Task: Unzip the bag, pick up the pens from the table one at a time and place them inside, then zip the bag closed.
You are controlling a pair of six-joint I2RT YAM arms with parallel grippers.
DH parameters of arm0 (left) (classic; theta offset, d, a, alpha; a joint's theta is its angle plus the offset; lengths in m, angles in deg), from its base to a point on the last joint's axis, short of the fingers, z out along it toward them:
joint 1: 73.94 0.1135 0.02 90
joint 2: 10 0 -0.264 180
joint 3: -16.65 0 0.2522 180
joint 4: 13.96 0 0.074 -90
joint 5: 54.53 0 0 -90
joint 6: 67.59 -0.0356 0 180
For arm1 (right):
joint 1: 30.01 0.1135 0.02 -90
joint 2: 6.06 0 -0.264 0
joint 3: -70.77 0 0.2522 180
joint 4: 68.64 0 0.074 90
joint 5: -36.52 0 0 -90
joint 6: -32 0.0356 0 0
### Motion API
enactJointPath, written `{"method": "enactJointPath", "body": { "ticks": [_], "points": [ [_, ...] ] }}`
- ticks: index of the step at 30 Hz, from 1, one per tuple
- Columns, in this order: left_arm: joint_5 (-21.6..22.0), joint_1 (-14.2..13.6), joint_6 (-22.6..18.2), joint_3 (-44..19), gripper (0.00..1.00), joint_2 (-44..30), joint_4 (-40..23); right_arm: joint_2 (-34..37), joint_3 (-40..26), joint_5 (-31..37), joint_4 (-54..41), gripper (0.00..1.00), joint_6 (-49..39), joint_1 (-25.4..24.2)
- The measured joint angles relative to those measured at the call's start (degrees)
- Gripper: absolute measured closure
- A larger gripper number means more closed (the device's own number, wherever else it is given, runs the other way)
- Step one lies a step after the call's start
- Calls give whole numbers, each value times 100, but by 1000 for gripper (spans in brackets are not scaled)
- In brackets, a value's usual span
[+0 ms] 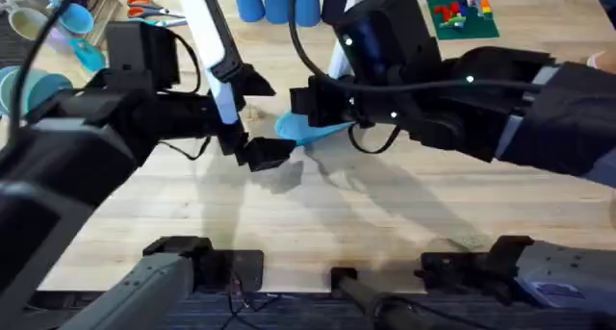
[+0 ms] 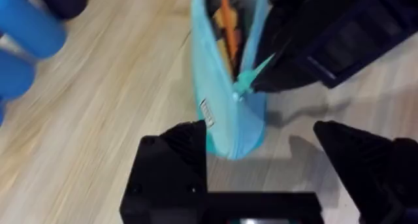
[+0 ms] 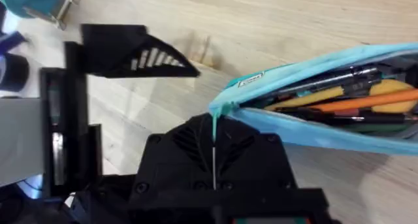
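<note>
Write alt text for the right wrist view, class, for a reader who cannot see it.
A light blue bag lies open on a wooden table, with an orange pen and dark pens inside. The right gripper pinches the teal zipper pull at the bag's end, and the left gripper sits beside it.

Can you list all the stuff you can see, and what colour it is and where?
bag: one, light blue, unzipped, mid-table between the claws
pens: several inside the bag, orange and dark
pull: one, teal, at the bag's end, pinched by the right claw
cups: three, blue, far edge
scissors: one, orange handles, far left
bricks: red and mixed on a green plate, far right
table: one, light wood
left claw: black, open, near the bag's end
right claw: black, shut
</note>
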Motion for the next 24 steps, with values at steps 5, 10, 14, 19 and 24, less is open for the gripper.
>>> {"method": "enactJointPath", "body": {
  "ticks": [5, 10, 14, 19, 24],
  "points": [
    [-593, 0, -430, 0, 6, -515, 91, 0, 0, 0, 0, 969, 0, 0],
    [-788, 0, -675, 0, 6, -845, 132, 0, 0, 0, 0, 970, 0, 0],
    [-813, 0, -785, 0, 5, -1042, 350, 0, 0, 0, 0, 970, 0, 0],
    [-710, 0, -840, 0, 5, -1292, 445, 0, 0, 0, 0, 969, 0, 0],
    [-567, 0, -864, 0, 5, -1519, 598, 0, 0, 0, 0, 969, 0, 0]
  ]
}}
